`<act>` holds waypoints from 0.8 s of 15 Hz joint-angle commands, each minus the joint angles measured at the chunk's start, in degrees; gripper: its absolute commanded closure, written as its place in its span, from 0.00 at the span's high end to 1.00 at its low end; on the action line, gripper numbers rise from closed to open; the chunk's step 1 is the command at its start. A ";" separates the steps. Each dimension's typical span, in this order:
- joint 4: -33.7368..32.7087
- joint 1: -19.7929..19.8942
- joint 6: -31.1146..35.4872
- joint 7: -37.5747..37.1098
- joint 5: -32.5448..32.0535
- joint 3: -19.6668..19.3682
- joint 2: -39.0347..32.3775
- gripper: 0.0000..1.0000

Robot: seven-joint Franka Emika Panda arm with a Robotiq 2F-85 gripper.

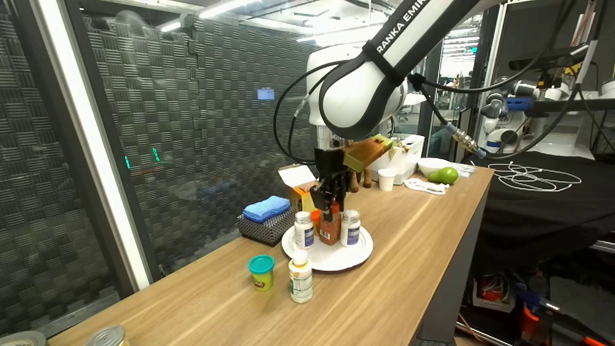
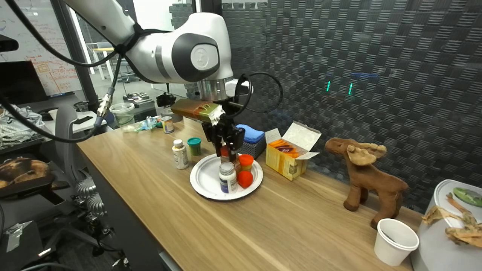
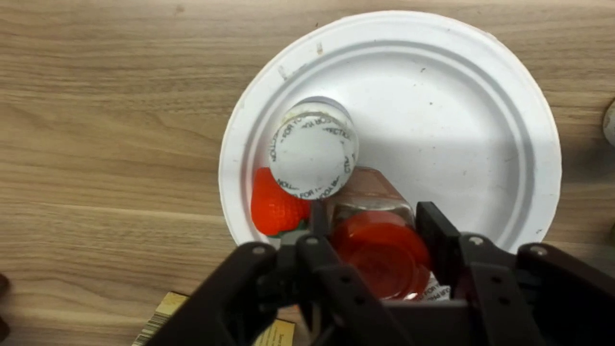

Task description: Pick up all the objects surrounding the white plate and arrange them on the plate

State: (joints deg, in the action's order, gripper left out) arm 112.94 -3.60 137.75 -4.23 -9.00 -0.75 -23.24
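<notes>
Bottle (image 1: 330, 230), brown-orange, pinched in your claw (image 3: 377, 223) within the white plate's (image 3: 456, 144) rim: seat it gently.
The fingers (image 3: 439, 245) flank its red cap (image 3: 382, 259); whether its base bears on the plate is hard to tell, so ease down until it settles. Part the fingers only slightly: the strawberry (image 3: 276, 206) and a print-topped white bottle (image 3: 313, 156) sit close beside them, and a wide spread could topple something. Then lift straight up. Leave the plate's bare side free, since the white-capped bottle (image 1: 301, 282) and the teal-lidded tub (image 1: 262, 274) on the table (image 1: 216, 307) likely go there next.
</notes>
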 commanded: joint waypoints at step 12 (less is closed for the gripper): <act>1.87 -2.64 1.65 -2.61 -1.51 0.44 6.07 1.00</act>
State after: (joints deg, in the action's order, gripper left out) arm 112.71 -4.58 138.15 -4.75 -9.01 -0.59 -21.32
